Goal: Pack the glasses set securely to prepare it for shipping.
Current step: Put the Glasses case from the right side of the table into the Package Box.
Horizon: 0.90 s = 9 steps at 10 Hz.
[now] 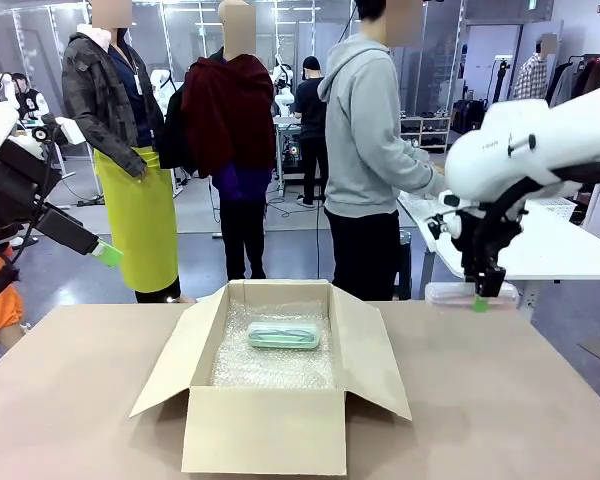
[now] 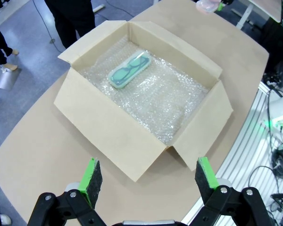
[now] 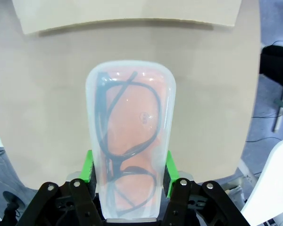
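This looks like a robotics lab, folks, a big open workroom: the left arm (image 1: 0, 135) and the right arm (image 1: 540, 150), 2 white machines, reach in over a brown worktable (image 1: 500, 400). Behind it a person in a grey hoodie (image 1: 365, 140) stands at a white bench (image 1: 560, 250). There's smooth grey floor (image 1: 70, 270) all around, glazed partitions (image 1: 40, 45) along the back, a clothes rack (image 1: 590, 70) in the far corner, and cables (image 2: 279, 157) snaking beside the table's edge.
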Tool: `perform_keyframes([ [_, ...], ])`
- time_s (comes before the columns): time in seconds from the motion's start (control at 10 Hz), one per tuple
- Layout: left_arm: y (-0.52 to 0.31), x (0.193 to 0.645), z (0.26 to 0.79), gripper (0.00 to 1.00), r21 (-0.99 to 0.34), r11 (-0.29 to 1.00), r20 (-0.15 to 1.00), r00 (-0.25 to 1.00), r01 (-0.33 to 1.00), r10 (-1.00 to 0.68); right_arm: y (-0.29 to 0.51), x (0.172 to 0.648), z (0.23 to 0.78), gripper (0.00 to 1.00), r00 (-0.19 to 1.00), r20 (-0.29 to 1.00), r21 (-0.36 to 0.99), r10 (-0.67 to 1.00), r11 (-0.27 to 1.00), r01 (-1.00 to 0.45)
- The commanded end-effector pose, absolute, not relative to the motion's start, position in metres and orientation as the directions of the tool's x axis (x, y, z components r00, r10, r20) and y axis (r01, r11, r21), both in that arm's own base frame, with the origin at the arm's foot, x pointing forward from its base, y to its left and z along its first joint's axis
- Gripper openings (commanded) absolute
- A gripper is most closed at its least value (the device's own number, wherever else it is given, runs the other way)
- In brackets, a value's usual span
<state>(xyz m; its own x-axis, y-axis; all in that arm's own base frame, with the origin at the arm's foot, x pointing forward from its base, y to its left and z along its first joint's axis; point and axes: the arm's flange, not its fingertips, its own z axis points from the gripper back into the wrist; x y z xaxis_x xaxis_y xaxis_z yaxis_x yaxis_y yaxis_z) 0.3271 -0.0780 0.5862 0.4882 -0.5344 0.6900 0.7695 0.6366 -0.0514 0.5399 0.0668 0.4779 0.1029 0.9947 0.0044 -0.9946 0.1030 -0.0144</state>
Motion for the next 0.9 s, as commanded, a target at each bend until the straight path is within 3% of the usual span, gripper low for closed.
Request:
perform_keyframes([
  [0.0,-0.076,0.327,0.588,1.00,-0.055,0.628,0.695,0.481,0.777,-0.534,0.103,0.540,0.493,0.32,0.146,-0.011,0.009,0.989,0.146,-0.989],
  [0.4,-0.076,0.327,0.588,1.00,-0.055,0.628,0.695,0.481,0.777,-0.534,0.220,0.545,0.503,0.32,0.200,0.016,0.030,0.980,0.200,-0.979],
  [0.8,-0.076,0.327,0.588,1.00,-0.055,0.628,0.695,0.481,0.777,-0.534,0.321,0.543,0.472,0.32,0.232,0.034,0.047,0.972,0.230,-0.972],
])
